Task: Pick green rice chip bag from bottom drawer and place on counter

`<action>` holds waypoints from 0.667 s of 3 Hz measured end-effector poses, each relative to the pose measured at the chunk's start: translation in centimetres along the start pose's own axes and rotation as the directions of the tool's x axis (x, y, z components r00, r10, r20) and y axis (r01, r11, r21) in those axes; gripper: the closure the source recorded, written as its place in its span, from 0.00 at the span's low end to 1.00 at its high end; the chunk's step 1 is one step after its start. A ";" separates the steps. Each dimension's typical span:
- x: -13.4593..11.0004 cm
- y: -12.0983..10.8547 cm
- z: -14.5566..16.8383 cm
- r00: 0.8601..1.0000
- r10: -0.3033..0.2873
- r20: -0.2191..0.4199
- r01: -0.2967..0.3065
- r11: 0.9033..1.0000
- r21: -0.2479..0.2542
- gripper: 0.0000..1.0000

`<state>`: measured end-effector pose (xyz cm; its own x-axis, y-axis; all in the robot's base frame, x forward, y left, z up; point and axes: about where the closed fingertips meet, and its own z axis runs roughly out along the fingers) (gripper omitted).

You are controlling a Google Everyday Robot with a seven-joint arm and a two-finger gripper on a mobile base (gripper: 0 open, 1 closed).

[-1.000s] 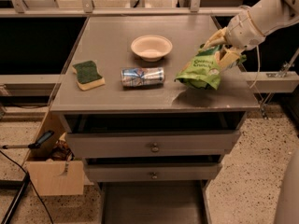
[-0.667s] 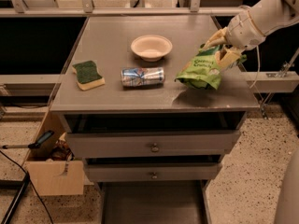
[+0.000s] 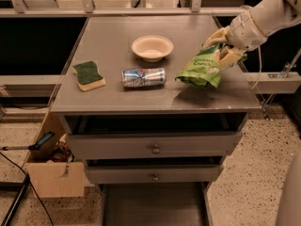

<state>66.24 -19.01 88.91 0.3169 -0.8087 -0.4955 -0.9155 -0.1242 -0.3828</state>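
Releases, from the opening fingers of the pale two-finger gripper (image 3: 225, 51) above the right side of the flat matte-grey cabinet top (image 3: 117, 36), a small crinkly bright-green snack pouch (image 3: 201, 69). Opens the fingers around its upper right end. Is tilted, lower left end drooping toward the grey surface, with a dark shadow just beneath; cannot tell whether that end touches. Stands pulled out at the foot of the cabinet: lowest, deepest grey drawer (image 3: 153, 206), a wide dark tray, its front end cut off by the bottom edge of the view.
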 end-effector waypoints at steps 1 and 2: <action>0.0 0.0 0.0 1.000 0.000 0.000 0.000 1.000 0.000 0.00; 0.0 0.0 0.0 1.000 0.000 0.000 0.000 1.000 0.000 0.00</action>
